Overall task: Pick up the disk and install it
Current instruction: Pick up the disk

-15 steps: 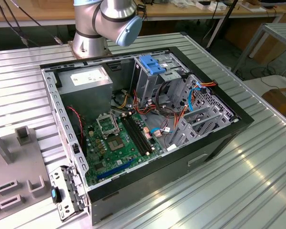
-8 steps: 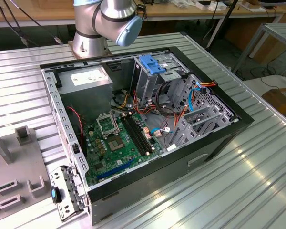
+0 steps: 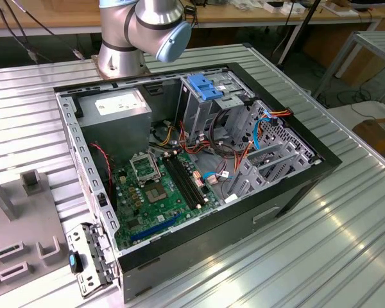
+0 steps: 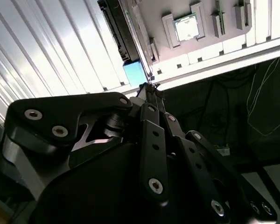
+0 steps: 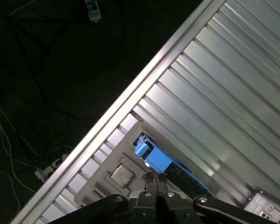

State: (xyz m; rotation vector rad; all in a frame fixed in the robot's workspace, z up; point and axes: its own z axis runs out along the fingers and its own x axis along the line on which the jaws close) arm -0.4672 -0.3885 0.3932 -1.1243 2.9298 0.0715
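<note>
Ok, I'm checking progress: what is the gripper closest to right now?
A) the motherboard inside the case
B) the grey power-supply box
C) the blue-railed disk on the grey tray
C: in both wrist views the gripper sits right beside the disk, at its blue rail.

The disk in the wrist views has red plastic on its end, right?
Not quite. The plastic on the end of the disk is blue, not red, as the first wrist view shows.
</note>
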